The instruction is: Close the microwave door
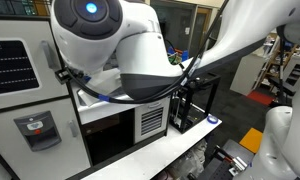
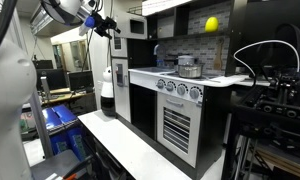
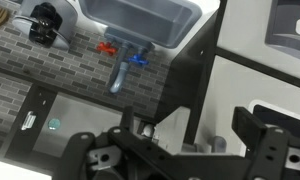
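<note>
In an exterior view my gripper hangs high in front of the toy kitchen's upper shelf, just left of the microwave door, a small light-grey-framed panel. I cannot tell from here how far the door stands open. The wrist view is upside down. In it my gripper is open and empty, with a light-grey panel edge and a grey handle between the fingers. In the exterior view near the fridge my arm hides the microwave.
The play kitchen has a white counter, stove knobs, a light-grey oven door and a vent grille. A white fridge with a black grid panel stands beside it. The sink and faucet show in the wrist view.
</note>
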`<state>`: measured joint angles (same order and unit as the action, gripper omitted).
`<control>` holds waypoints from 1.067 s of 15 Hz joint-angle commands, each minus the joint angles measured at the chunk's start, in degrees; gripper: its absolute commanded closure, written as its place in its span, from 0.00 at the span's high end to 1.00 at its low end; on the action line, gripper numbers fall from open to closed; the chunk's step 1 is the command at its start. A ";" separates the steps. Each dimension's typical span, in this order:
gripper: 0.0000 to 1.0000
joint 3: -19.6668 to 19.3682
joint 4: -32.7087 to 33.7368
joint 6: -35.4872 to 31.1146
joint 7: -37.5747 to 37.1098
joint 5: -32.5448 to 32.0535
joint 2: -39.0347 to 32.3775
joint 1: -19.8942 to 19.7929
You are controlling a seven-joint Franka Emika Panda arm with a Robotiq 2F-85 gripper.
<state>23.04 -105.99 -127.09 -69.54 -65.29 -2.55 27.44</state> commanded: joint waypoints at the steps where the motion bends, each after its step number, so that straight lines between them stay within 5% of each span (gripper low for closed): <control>1: 1.00 0.55 -0.30 0.07 -2.38 -4.94 -0.39 -0.35; 10: 1.00 1.71 0.10 3.11 -3.98 -11.90 0.22 0.11; 16: 1.00 1.57 -1.73 12.31 -3.98 -11.63 2.21 -0.28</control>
<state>24.37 -105.75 -119.27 -72.80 -75.92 -2.36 27.58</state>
